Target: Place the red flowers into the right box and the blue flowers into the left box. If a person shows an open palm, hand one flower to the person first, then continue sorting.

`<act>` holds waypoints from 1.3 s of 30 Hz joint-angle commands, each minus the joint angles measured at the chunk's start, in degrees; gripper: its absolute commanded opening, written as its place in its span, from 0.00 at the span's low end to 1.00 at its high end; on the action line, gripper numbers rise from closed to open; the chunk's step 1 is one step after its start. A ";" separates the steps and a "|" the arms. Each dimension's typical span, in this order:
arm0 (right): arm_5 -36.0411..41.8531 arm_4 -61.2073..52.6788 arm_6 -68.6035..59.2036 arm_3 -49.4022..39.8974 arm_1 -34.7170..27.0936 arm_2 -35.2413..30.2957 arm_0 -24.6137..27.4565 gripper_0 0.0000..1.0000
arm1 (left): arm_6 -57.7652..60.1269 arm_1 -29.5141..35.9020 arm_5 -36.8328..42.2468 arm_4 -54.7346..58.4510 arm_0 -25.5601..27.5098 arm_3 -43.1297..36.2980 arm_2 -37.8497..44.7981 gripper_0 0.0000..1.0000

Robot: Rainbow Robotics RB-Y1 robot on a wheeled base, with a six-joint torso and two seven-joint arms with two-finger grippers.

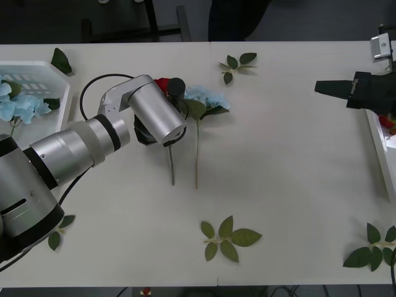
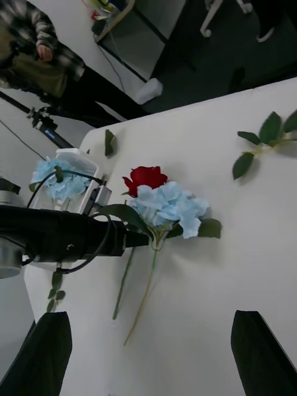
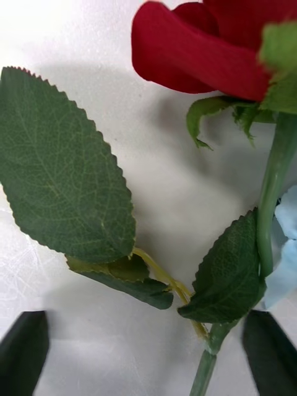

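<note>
a: item one, red flower (image 1: 162,83)?
b: one deep-red rose lay on the tabletop (image 1: 291,154) near mid-table, its head toward the far edge and partly behind the left arm in the front view. its stem (image 1: 171,166) ran toward the robot. in the left wrist view the rose head (image 3: 204,46) and green stem (image 3: 270,185) were close below the camera, with broad serrated leaves (image 3: 62,167) beside them.

a: item two, blue flower?
b: one pale blue hydrangea (image 1: 207,98) lay just beside the rose, touching it. more blue flowers (image 1: 18,102) sat inside the left box (image 1: 46,67) at the table's left end.

a: item three, left pincer?
b: left pincer (image 3: 148,349) hung right above the rose stem, dark fingers (image 3: 25,346) spread apart, pinching nothing.

a: item four, right pincer?
b: right pincer (image 2: 151,352) was held above the tabletop at the right side, well apart from the flowers, fingers (image 2: 260,352) spread wide, empty. in the front view it (image 1: 328,88) pointed toward mid-table.

a: item five, right box?
b: white rim (image 1: 378,148) at the table's right edge, something red (image 1: 387,122) inside it.

a: sundries?
b: loose green leaf sprigs: one near the far edge (image 1: 237,65), one near the front (image 1: 226,238), one at the front right corner (image 1: 371,250).
</note>
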 commanded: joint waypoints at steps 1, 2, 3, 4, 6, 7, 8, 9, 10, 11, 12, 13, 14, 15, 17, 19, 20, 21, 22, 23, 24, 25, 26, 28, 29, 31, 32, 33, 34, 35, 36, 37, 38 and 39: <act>0.14 3.10 7.75 -1.43 4.32 -0.27 -3.91 0.75 | -0.26 0.63 -0.09 -0.42 0.93 0.25 0.35 0.00; 0.14 3.62 8.37 -1.43 4.93 0.00 -4.17 0.75 | -0.35 0.63 -0.09 -0.42 1.02 0.25 0.35 0.00; 0.05 4.85 10.21 -1.52 6.16 0.52 -4.96 0.75 | -0.53 0.72 0.00 -0.51 0.93 0.25 0.44 0.00; 0.14 5.21 10.65 -1.52 6.43 0.61 -5.14 0.75 | -0.61 0.72 0.00 -0.42 1.02 0.25 0.44 0.00; 0.05 5.73 12.15 -1.52 6.78 2.19 -6.01 0.75 | -0.79 0.72 0.00 -0.51 0.93 0.25 0.35 0.00; 0.05 5.65 12.23 -1.52 6.78 2.72 -6.28 0.75 | -0.88 0.72 0.00 -0.51 1.02 0.25 0.44 0.00; 0.05 5.21 12.32 -1.61 6.78 2.81 -6.28 0.75 | -0.96 0.81 0.00 -0.51 1.02 0.25 0.44 0.00; 0.31 4.77 12.41 -1.52 6.78 2.81 -6.28 0.75 | -1.05 0.72 -0.09 -0.51 1.02 0.25 0.35 0.00; 0.40 4.68 12.50 -1.52 6.78 2.72 -6.37 0.75 | -1.05 0.81 -0.09 -0.51 1.02 0.25 0.35 0.00; 0.66 4.33 12.59 -1.52 6.69 2.81 -6.37 0.75 | -1.14 0.72 -0.09 -0.51 0.93 0.25 0.44 0.00; 1.02 4.06 12.67 -1.52 6.69 2.81 -6.37 0.75 | -1.23 0.72 -0.09 -0.51 1.02 0.25 0.35 0.00; 1.10 3.98 12.85 -1.52 6.60 2.63 -6.37 0.75 | -1.40 0.81 0.00 -0.51 1.11 0.25 0.35 0.00; 1.37 3.98 12.85 -1.52 6.60 2.55 -6.37 0.75 | -1.49 0.90 -0.09 -0.60 1.11 0.25 0.35 0.00; 1.54 4.06 12.85 -1.52 6.60 2.28 -6.37 0.75 | -1.67 0.99 0.00 -0.60 1.20 0.25 0.35 0.00; 1.37 4.06 12.94 -1.52 6.51 2.11 -6.37 0.75 | -2.11 1.43 0.00 -0.51 1.37 0.25 0.35 0.00; 1.37 4.06 12.76 -1.52 6.51 1.75 -6.37 0.75 | -4.57 2.39 0.00 0.37 1.46 0.16 0.44 0.00; 1.37 4.06 12.76 -1.52 6.51 1.67 -6.37 0.75 | -5.27 2.83 0.00 0.99 1.46 0.25 0.35 0.00; 1.37 4.06 12.76 -1.52 6.51 1.40 -6.37 0.75 | -7.03 3.97 0.00 2.66 1.46 0.08 0.35 0.00; 1.37 4.06 12.76 -1.52 6.51 1.32 -6.37 0.75 | -8.44 5.03 0.00 3.97 1.46 -0.27 0.35 0.00; 1.37 4.06 12.76 -1.52 6.51 1.32 -6.37 0.75 | -10.46 6.87 0.08 5.64 1.46 -1.42 0.35 0.00; 1.37 4.06 12.85 -1.52 6.51 1.23 -6.28 0.75 | -12.04 8.46 0.26 7.31 1.46 -2.47 0.35 0.00; 1.37 4.06 12.94 -1.52 6.43 1.23 -6.28 0.75 | -14.50 10.74 0.79 9.69 1.46 -4.05 0.44 0.00; 1.37 4.06 12.94 -1.52 6.34 1.23 -6.37 0.75 | -17.05 13.20 1.75 12.15 1.46 -5.90 0.35 0.00; 1.37 4.06 12.85 -1.52 6.25 1.23 -6.37 0.75 | -20.04 16.37 2.98 14.96 1.46 -8.54 0.35 0.00; 1.28 4.06 12.94 -1.52 6.25 1.23 -6.37 0.75 | -21.62 18.21 3.78 16.63 1.46 -10.21 0.35 0.00; 1.37 4.06 12.94 -1.52 6.25 1.05 -6.37 0.75 | -25.31 22.78 5.36 20.94 1.37 -14.43 0.44 0.00; 1.37 4.06 12.94 -1.52 6.16 1.05 -6.37 0.75 | -27.33 25.60 5.80 23.66 1.37 -16.80 0.53 0.00; 1.54 4.06 12.76 -1.61 6.16 1.05 -6.37 0.75 | -28.65 27.18 5.80 25.51 1.37 -17.94 0.53 0.00; 1.54 4.06 12.76 -1.52 6.16 1.14 -6.28 0.75 | -30.50 29.20 5.80 27.79 1.37 -19.35 0.71 0.00; 1.54 4.06 12.76 -1.52 6.16 1.05 -6.37 0.75 | -31.99 30.52 5.80 29.55 1.37 -20.14 1.06 0.00; 1.63 4.06 12.76 -1.61 6.16 1.14 -6.37 0.75 | -33.22 31.75 5.80 31.22 1.37 -20.58 1.41 0.00; 1.72 4.06 12.76 -1.52 6.16 1.05 -6.37 0.75 | -34.98 33.07 5.97 32.98 1.46 -21.19 1.85 0.00; 1.72 4.06 12.76 -1.52 6.16 1.05 -6.37 0.75 | -37.26 34.38 6.24 35.09 1.46 -21.63 2.46 0.00; 1.72 4.06 12.76 -1.52 6.16 1.05 -6.37 0.75 | -39.11 35.44 6.32 36.85 1.46 -21.90 3.17 0.00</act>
